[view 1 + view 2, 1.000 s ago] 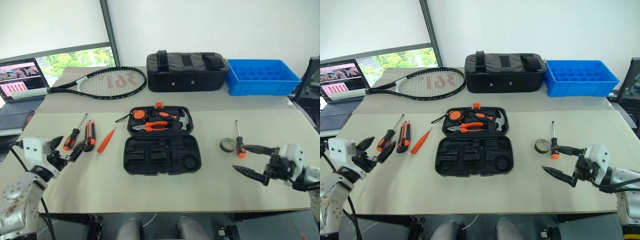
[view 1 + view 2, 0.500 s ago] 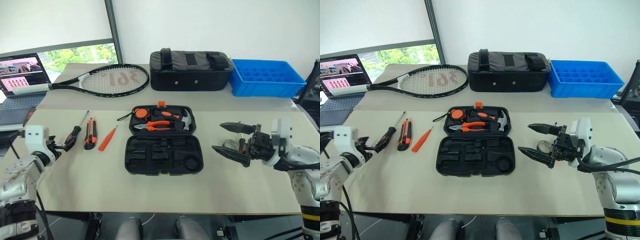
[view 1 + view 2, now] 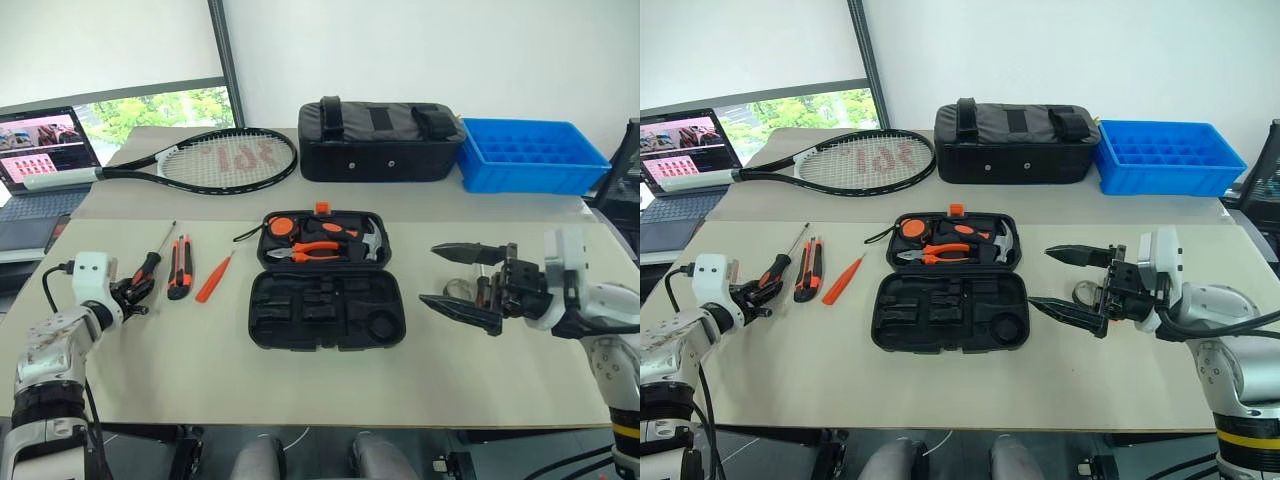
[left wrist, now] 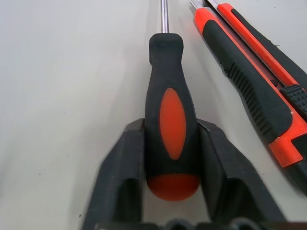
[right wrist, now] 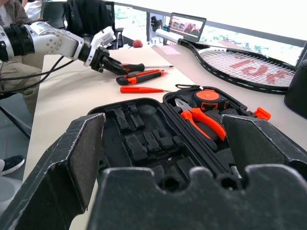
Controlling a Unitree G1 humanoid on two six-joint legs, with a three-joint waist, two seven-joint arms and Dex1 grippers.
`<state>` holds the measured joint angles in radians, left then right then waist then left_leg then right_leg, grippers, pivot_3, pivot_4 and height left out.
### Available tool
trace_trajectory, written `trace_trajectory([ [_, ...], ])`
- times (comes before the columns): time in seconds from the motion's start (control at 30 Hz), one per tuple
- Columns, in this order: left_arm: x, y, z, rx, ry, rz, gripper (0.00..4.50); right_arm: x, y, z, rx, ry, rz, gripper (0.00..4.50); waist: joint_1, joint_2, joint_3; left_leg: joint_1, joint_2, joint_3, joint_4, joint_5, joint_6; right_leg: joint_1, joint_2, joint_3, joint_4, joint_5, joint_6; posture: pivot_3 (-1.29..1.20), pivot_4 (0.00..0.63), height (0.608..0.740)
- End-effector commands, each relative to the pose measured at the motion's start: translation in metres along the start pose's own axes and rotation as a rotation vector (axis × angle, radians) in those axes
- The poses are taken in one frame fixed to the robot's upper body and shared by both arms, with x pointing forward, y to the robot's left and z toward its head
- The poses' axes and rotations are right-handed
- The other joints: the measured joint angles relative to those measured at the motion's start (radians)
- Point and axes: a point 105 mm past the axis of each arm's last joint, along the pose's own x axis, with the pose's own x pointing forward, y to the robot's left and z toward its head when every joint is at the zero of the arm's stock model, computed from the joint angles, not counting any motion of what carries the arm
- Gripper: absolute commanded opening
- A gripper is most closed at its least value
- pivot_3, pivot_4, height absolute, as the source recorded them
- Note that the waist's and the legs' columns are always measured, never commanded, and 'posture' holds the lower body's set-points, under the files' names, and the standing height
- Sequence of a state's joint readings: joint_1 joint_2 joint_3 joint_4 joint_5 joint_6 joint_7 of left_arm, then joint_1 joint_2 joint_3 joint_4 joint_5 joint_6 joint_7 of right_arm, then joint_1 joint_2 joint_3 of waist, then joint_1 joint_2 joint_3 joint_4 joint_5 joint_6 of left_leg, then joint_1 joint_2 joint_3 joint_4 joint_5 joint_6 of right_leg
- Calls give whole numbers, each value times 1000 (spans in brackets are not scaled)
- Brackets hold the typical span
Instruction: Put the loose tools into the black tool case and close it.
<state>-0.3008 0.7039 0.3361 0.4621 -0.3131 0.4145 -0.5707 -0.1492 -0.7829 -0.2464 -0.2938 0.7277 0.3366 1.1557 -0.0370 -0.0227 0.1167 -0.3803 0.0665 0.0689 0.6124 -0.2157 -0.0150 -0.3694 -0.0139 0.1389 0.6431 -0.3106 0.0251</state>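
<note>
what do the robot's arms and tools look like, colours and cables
Both arms are silvery grey metal with rounded joint housings and loose black cables along them. Each wrist carries a white boxy block. The left tool and right tool each have two matte black, wedge-shaped fingers tapering to points, with a rough, scuffed surface.
</note>
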Motion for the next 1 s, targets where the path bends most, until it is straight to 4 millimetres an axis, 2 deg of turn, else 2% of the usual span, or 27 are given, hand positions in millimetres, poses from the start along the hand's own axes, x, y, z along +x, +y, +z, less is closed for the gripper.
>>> trace_trajectory([
  [0.03,-15,17,20,28,-84,40,955,-2,-2,13,-45,-21,2,4500,-2,0,0,0,0,0,0,0,0,0,0,0,0,0,0,0,150,708],
  [0.17,-28,26,33,70,-137,46,955,-3,-2,11,-44,-26,-1,4500,-5,0,0,0,1,-1,0,0,0,0,0,-1,0,0,0,0,150,708],
  [0.33,-39,18,69,115,-272,-24,955,-8,-5,9,-40,-25,-9,4500,4,0,0,-2,1,-2,0,0,0,0,-1,-6,0,0,0,0,150,708],
  [0.43,-44,-27,100,215,-372,-263,955,-12,-8,8,-40,-24,-20,4500,11,0,0,-2,0,-3,1,0,0,0,-4,-12,0,0,0,0,150,708],
  [0.5,-48,-60,108,298,-380,-438,955,-16,-11,7,-40,-18,-32,4500,21,0,0,-3,-1,-3,1,0,0,0,-6,-16,0,0,0,0,150,708],
  [0.57,-49,-89,106,396,-344,-594,955,-21,-14,5,-44,-10,-47,4500,25,1,-1,-3,-2,-3,2,0,0,0,-7,-17,-1,0,0,0,150,708],
  [0.63,-47,-106,103,466,-308,-696,955,-26,-15,3,-44,-7,-60,4500,25,3,-1,-3,-3,-3,2,0,0,0,-8,-17,-1,0,-1,0,150,708],
  [0.7,-39,-122,97,535,-248,-789,955,-33,-16,0,-35,2,-76,4500,25,4,-1,-3,-3,-3,1,0,0,0,-8,-17,-1,0,-1,0,150,708],
  [0.83,-18,-168,80,714,-160,-998,955,-51,-18,-6,-35,22,-129,4500,28,4,-2,-4,-3,-4,3,0,0,1,-6,-17,-1,0,-1,0,150,708],
  [1.0,0,-195,69,861,-116,-1141,955,-69,-12,-7,-33,40,-184,4500,23,4,-2,-6,-5,-5,4,0,0,1,-7,-17,-2,0,-1,0,150,708],
])
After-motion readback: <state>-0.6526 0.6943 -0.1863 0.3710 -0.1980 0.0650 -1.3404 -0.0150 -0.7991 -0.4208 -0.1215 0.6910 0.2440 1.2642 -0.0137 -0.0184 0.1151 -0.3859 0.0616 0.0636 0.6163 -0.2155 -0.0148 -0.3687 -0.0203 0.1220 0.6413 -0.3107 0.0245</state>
